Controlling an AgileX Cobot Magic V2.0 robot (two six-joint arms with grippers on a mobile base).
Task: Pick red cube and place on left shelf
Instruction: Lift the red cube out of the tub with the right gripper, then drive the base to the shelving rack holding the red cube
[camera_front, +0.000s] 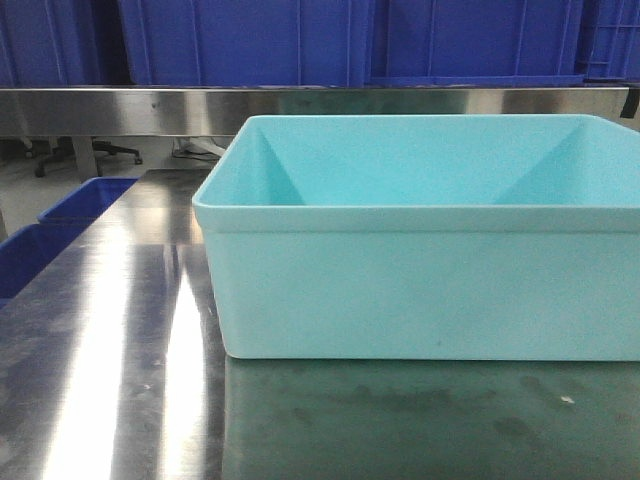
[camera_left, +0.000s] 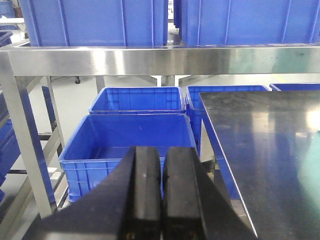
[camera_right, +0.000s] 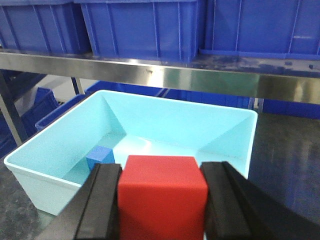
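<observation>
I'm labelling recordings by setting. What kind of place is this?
Likely an industrial storeroom or workshop rather than a home. A stainless steel worktable stands under a steel shelf, and many blue plastic crates sit on the shelf and on the floor.

bright red plastic cube (camera_right: 162, 192) | pale turquoise plastic tub (camera_front: 420, 290) | small blue cube (camera_right: 100, 156) | ribbed blue plastic crates (camera_left: 120, 22) | black jaws
</observation>
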